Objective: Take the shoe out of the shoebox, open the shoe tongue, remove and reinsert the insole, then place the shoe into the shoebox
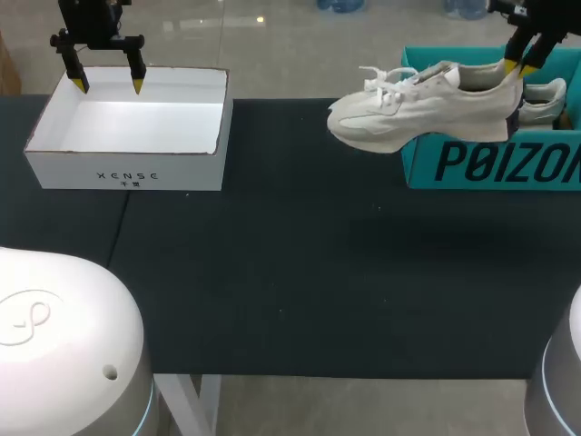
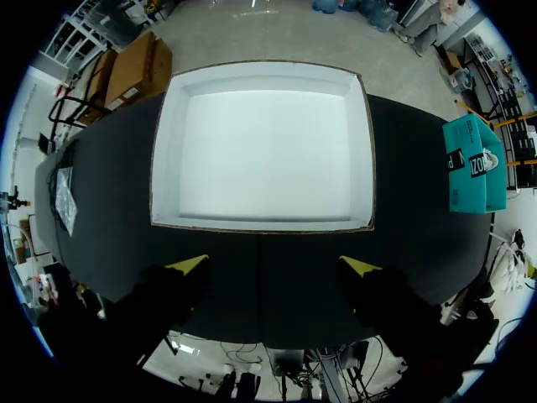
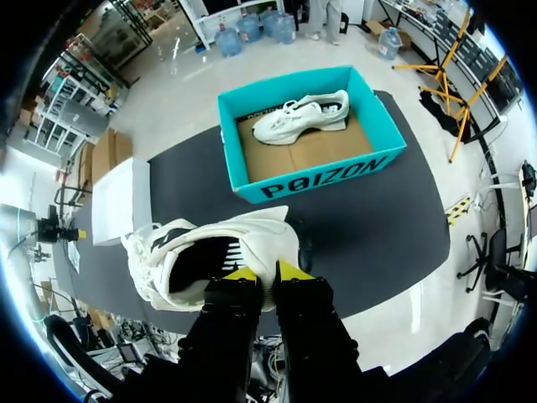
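Note:
A white sneaker hangs in the air, toe pointing left, over the front left corner of the teal shoebox. My right gripper is shut on its heel. In the right wrist view the fingertips pinch the heel collar of the sneaker, with the right gripper above the dark table. A second white sneaker lies inside the teal shoebox; its heel also shows in the head view. My left gripper hangs open and holds nothing over the back of a white box.
The shallow white box stands at the table's back left and holds nothing. In the left wrist view, the left gripper's fingertips show short of the near rim of the white box. A dark mat covers the table.

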Robot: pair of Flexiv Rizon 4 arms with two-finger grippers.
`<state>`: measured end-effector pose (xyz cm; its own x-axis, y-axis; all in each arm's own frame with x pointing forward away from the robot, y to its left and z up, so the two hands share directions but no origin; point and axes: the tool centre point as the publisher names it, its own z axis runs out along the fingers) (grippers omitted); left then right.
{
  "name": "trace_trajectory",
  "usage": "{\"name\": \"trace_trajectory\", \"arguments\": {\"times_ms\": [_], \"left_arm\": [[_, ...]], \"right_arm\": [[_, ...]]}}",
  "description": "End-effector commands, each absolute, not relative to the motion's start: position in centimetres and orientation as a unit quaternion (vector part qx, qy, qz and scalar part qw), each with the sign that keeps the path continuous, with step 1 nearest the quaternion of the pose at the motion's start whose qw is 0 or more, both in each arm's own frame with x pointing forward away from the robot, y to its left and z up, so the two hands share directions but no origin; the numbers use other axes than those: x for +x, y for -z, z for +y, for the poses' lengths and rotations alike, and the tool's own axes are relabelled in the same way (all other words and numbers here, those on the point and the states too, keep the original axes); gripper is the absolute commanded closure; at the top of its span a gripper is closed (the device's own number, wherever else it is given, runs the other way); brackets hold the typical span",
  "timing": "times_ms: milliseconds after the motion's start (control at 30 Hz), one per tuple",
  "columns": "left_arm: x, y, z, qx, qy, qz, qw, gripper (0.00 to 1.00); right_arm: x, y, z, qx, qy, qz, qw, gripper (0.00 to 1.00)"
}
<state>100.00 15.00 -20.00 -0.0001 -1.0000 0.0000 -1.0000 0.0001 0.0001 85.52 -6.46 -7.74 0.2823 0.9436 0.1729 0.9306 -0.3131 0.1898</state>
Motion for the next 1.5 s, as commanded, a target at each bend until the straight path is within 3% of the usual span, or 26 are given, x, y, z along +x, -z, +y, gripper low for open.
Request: {"name": "trace_trajectory", "arguments": {"times_ms": [33,367,1500], "left_arm": [[100.0,20.0,15.0,0.707,0.0,-0.707,0.0,0.0],[100.0,20.0,15.0,0.707,0.0,-0.707,0.0,0.0],[100.0,20.0,15.0,0.707,0.0,-0.707,0.0,0.0]], "right_arm": [[82.0,8.0,-4.4,0.797,-0.158,0.579,0.062,1.0],[79.2,8.7,-2.1,0.806,-0.16,0.567,0.055,1.0],[78.3,9.1,-1.3,0.785,-0.148,0.601,0.025,1.0]]}}
